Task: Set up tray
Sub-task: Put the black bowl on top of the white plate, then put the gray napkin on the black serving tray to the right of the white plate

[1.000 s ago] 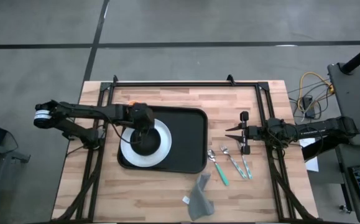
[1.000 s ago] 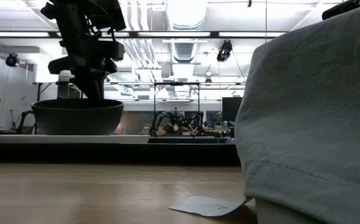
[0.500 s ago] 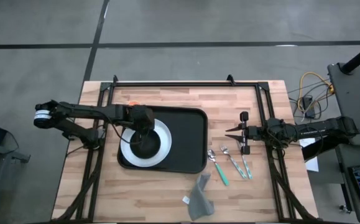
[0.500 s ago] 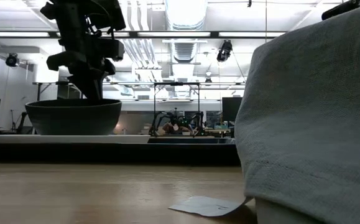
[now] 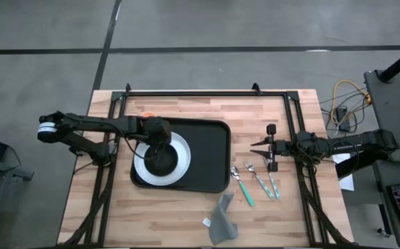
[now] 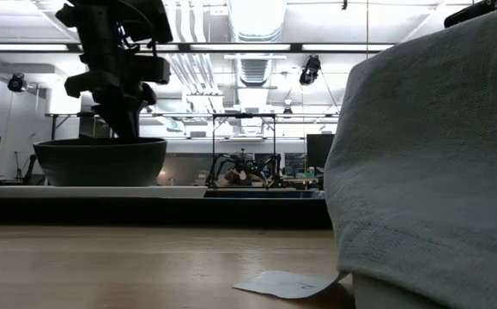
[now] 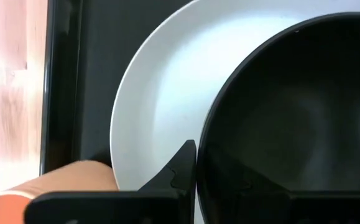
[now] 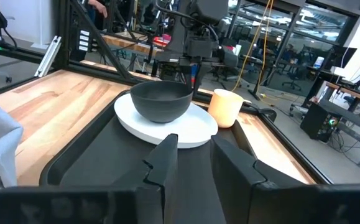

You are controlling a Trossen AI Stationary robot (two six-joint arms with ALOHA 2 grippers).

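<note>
Bowl set on plate, cutlery left
Left gripper point(image 5: 159, 138) grasped bowl point(image 5: 161, 160) rim on plate point(image 5: 179, 156) in tray point(image 5: 213, 155); cutlery point(image 5: 244, 185) outside

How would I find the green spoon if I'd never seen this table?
Start at the big black tray on the wooden table. Just off its edge, on the side toward the right gripper, three utensils lie in a row. The spoon is nearest the tray, the only one with a green handle.
</note>
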